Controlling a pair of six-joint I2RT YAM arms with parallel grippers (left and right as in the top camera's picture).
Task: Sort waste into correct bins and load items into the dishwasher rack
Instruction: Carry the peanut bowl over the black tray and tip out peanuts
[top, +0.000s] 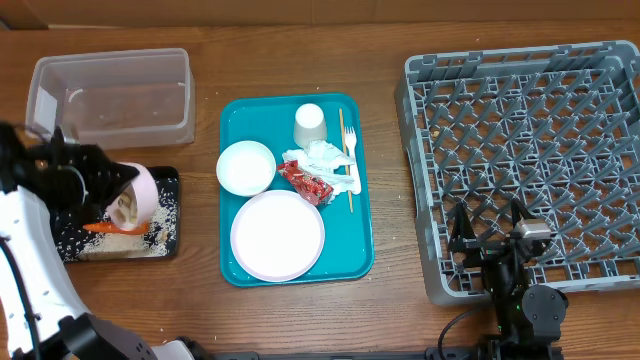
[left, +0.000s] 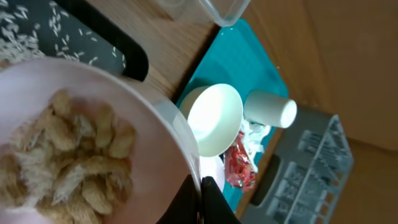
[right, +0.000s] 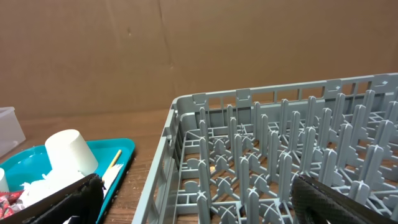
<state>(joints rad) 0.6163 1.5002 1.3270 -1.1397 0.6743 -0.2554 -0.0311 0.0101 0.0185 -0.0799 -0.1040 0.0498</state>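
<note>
While above black tray (top: 173, 181), bowl (top: 135, 196) (aslant)

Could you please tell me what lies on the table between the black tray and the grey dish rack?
The teal tray, carrying a plate, bowl, cup, napkins and red wrapper, as the overhead view shows.

A brown wood-grain table top (top: 300, 60) stretches under even light; behind it stands a plain brown cardboard wall (right: 186, 50).
</note>
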